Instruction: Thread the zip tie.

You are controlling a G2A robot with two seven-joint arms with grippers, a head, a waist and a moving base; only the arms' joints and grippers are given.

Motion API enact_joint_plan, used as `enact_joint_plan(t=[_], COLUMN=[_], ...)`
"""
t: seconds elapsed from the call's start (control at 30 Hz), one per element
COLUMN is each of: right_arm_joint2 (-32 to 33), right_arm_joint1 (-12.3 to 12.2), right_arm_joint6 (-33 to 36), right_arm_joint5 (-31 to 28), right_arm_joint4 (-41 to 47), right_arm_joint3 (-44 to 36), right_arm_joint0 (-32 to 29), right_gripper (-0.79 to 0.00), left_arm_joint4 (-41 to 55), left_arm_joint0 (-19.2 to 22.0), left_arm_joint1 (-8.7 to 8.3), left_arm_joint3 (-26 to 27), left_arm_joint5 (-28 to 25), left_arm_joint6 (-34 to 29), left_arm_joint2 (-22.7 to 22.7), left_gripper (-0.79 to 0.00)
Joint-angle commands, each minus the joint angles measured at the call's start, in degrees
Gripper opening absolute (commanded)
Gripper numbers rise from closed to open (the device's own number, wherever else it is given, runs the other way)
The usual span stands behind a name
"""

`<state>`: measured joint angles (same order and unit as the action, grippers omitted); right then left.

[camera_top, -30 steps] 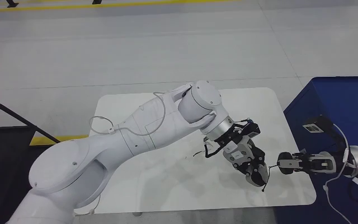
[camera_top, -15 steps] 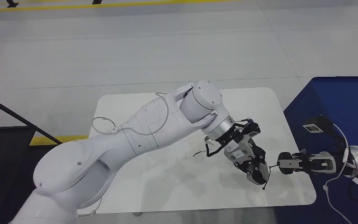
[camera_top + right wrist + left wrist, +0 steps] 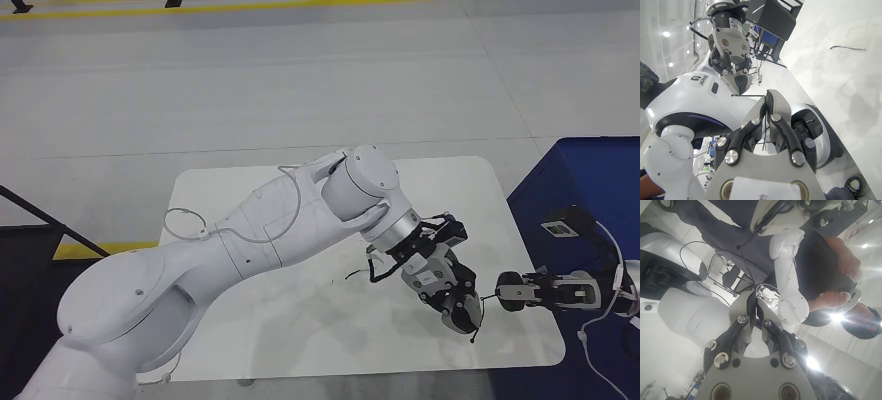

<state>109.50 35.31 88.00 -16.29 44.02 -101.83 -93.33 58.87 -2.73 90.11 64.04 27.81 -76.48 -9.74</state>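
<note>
Black plastic zip tie [image 3: 751, 95] stays held between left gripper [image 3: 738, 93] and right gripper [image 3: 767, 98], both clamped on it. Only slight left-arm drift; threading is probably still being aligned.

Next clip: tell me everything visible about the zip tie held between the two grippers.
The zip tie is a thin black strap, plastic by its look. It bends sharply in the short gap between the left gripper and the right gripper, both with fingers shut on it, in the air over the white table near one corner. A short end pokes out past the left gripper's fingers, and more black strap runs back between the right gripper's fingers. No closed loop is visible.
</note>
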Motion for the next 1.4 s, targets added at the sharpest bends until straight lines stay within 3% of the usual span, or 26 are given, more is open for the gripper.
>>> enact_joint_plan(t=[0.0,1.37], right_arm_joint2=[0.0,0.0], right_arm_joint1=[0.0,0.0], right_arm_joint6=[0.0,0.0], right_arm_joint5=[0.0,0.0], right_arm_joint4=[0.0,0.0], right_arm_joint3=[0.0,0.0], right_arm_joint0=[0.0,0.0], right_gripper=[-0.785,-0.785], left_arm_joint4=[0.1,0.0], left_arm_joint0=[0.0,0.3], left_arm_joint1=[-0.11,0.47], left_arm_joint3=[-0.3,-1.2], left_arm_joint5=[-0.1,-1.2], left_arm_joint6=[-0.1,-1.2], left_arm_joint2=[0.0,0.0], left_gripper=[-0.785,-0.785])
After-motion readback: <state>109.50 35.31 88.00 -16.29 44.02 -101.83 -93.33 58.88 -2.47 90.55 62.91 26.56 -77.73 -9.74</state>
